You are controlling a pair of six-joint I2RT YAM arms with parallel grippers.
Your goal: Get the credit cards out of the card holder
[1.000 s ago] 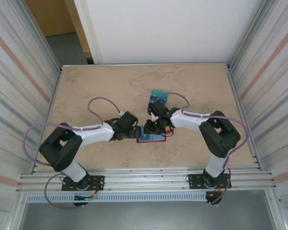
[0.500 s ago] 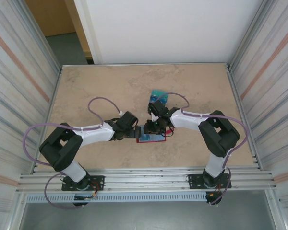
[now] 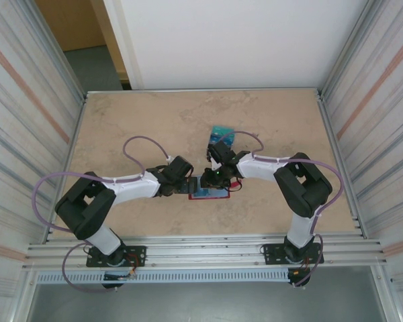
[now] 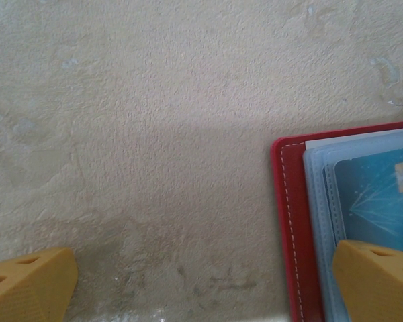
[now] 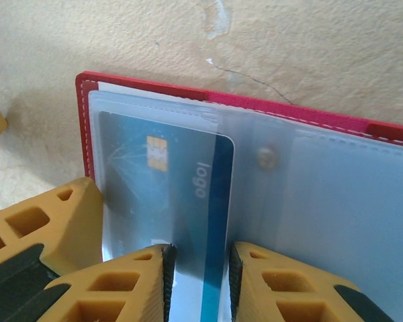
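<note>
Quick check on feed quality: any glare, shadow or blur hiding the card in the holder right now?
Right wrist: sharp, the credit card's chip and print read through the card holder's clear pocket, only faint sheen. Left wrist: soft shadow band across the table, card slightly hazy behind plastic. Top external: evenly lit, but the holder is too small for detail.

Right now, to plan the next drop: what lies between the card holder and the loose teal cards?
In the top external view, the right gripper and wrist span that stretch from card holder to teal cards.
</note>
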